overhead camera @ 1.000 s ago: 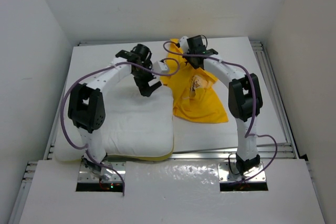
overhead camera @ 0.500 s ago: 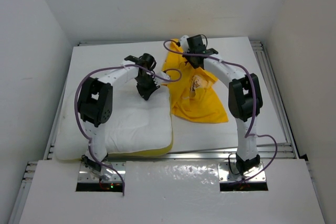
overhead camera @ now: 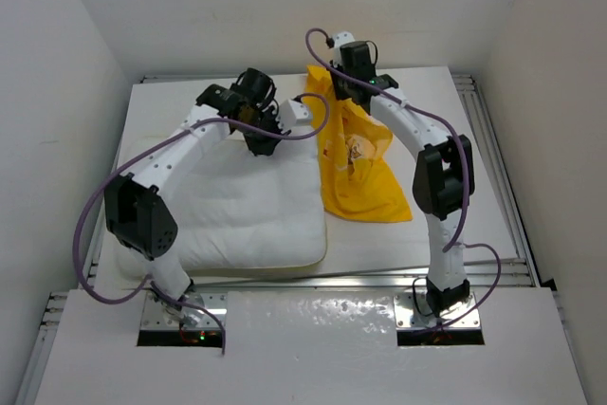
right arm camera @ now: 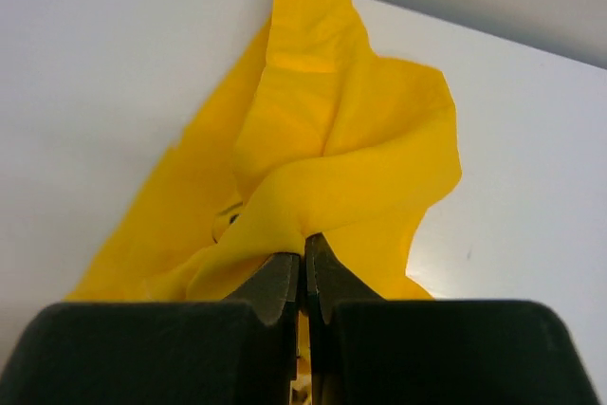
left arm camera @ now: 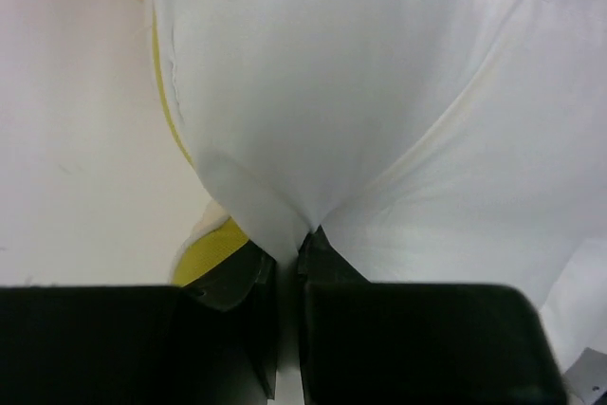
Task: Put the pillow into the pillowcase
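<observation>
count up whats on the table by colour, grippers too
white: 1, the pillow
yellow: 1, the pillowcase
black: 2, the left gripper shut on the pillow, the right gripper shut on the pillowcase
total: 4

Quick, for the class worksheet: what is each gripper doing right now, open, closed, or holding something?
Left gripper: closed, pinching a fold of the pillow.
Right gripper: closed, pinching the pillowcase.
</observation>
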`<state>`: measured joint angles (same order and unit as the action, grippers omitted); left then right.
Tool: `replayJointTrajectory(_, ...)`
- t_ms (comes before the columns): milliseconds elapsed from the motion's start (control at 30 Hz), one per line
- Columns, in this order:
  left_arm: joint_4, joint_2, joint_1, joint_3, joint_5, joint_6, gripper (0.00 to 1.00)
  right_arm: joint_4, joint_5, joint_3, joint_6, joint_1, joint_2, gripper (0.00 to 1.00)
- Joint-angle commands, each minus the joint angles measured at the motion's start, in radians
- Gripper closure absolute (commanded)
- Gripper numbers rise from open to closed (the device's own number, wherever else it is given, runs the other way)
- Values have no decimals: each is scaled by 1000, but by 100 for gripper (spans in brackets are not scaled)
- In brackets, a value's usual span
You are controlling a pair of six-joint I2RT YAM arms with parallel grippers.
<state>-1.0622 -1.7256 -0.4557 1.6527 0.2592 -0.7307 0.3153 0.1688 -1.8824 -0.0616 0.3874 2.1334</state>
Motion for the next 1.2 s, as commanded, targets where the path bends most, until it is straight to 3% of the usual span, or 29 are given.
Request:
replayJointTrajectory(0, 28, 49, -49, 117, 60, 16, 100, -87, -46, -87, -139, -4, -1, 100)
replayJointTrajectory(167, -2, -20, -130, 223, 66, 39, 100, -85, -106, -124, -191, 1, 42, 100)
replayJointTrajectory(267, 65, -93, -175, 269, -15, 126, 100, -76, -140, -120, -169, 30, 48, 100)
replayJointTrajectory(367, 126, -204, -170, 358, -129, 244, 100, -82, -112, -81, -138, 62, 22, 100)
replayJointTrajectory(500, 119, -345, -141, 492, -172, 330, 100, -79, -137, -64, -182, 53, -9, 100)
replayJointTrajectory(667, 257, -339, -52, 369, -250, 421, 100, -30, -123, -70, -194, 51, -21, 100)
replayJointTrajectory(900, 398, -365, -23, 338, -337, 543, 100, -4, -164, -17, -299, 47, -66, 100)
replayJointTrajectory(967, 439, -368, -23, 332, -356, 553, 100, -15, -224, 23, -273, 44, -96, 90)
replayJointTrajectory(1000, 439, -374, -23, 340, -359, 559, 100, -15, -294, 49, -252, 44, -105, 62)
replayJointTrajectory(1100, 391, -443, -24, 400, -382, 554, 100, 37, -306, 71, -158, 41, -144, 32)
replayJointTrajectory(1167, 380, -468, -24, 414, -405, 550, 100, 50, -282, 94, -106, 19, -183, 28)
